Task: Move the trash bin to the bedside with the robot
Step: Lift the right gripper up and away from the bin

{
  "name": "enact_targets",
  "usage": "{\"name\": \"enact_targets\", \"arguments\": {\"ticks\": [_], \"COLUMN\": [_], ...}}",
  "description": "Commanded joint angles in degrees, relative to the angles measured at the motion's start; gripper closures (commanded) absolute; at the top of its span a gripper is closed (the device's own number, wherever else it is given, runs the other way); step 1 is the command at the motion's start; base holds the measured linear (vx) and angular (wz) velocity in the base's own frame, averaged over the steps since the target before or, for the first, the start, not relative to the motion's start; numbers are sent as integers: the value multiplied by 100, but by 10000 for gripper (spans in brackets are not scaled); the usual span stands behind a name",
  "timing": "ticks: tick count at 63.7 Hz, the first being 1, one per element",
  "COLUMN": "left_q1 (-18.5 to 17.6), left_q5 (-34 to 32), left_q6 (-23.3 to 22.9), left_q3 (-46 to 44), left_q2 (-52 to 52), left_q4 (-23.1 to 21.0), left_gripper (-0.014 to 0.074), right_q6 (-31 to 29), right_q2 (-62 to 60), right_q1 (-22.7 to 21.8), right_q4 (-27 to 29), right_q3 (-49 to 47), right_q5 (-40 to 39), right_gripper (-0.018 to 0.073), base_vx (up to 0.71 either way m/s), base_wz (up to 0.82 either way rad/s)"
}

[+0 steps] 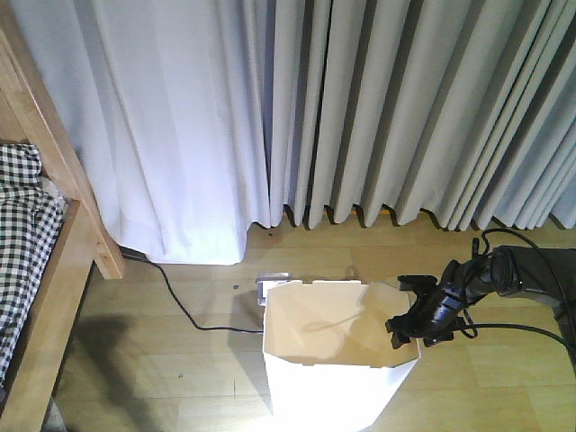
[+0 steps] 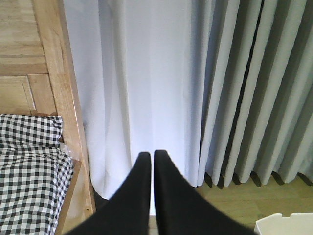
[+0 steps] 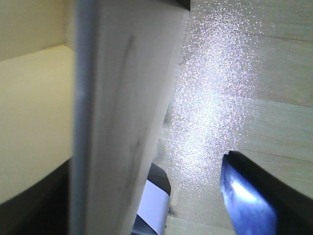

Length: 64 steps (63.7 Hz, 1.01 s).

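Front view, from the left: the bed [image 1: 56, 270] runs down the left edge, its light wooden frame slanting upward and checked bedding [image 1: 22, 243] lying inside it. Pale curtains [image 1: 360, 108] hang across the whole back wall down to the wood floor [image 1: 162, 360]. A black cable [image 1: 180, 301] trails over the floor from the bed's foot toward the bin [image 1: 337, 360], which stands upright at bottom centre, well apart from the bed, its cream inside lit. At the bin's right rim sits the right gripper [image 1: 416, 326], on a black arm [image 1: 490, 274] reaching in from the right.

Left wrist view: the bed frame and checked bedding fill the left, curtains the rest; the left gripper [image 2: 149, 156] points at the curtain with its two black fingers pressed together, holding nothing. A corner of the bin's rim shows at bottom right.

Right wrist view: the bin's wall stands between the fingers, one finger [image 3: 249, 196] outside it and apart from it; whether the jaws clamp the wall cannot be told.
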Motion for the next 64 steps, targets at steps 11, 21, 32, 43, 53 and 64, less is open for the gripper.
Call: {"name": "enact_targets", "arguments": {"ticks": [11,21,32,43,53,64], "left_q1": [-17,-17,-17,-17,-17,-17], "left_q5": [-397,-397,-397,-397,-397,-397], "left_q6": [-25,-25,-25,-25,-25,-25], "left_q3": [107,107,107,107,107,107], "left_q2": [-81,-81,-81,-81,-81,-81], "left_q4": [-18,-18,-18,-18,-18,-18], "left_gripper": [602,602,602,602,602,602], "right_q6": [-45,-71,-148,-379,-437,-556], "right_q2": [-593,-1347,-2545,-4099,-5705,-7565], "right_q1": [29,32,92,92,92,92], "right_q4": [38,298,428,432,344,287], "right_q3": [-22,656,2124,3509,4507,5272], "right_q5": [350,-185,-1075,-1665,-1790,-1739], "right_gripper": [13,13,13,13,13,13], "base_vx": [0,0,0,0,0,0], "base_wz": [0,-1,0,0,0,0]}}
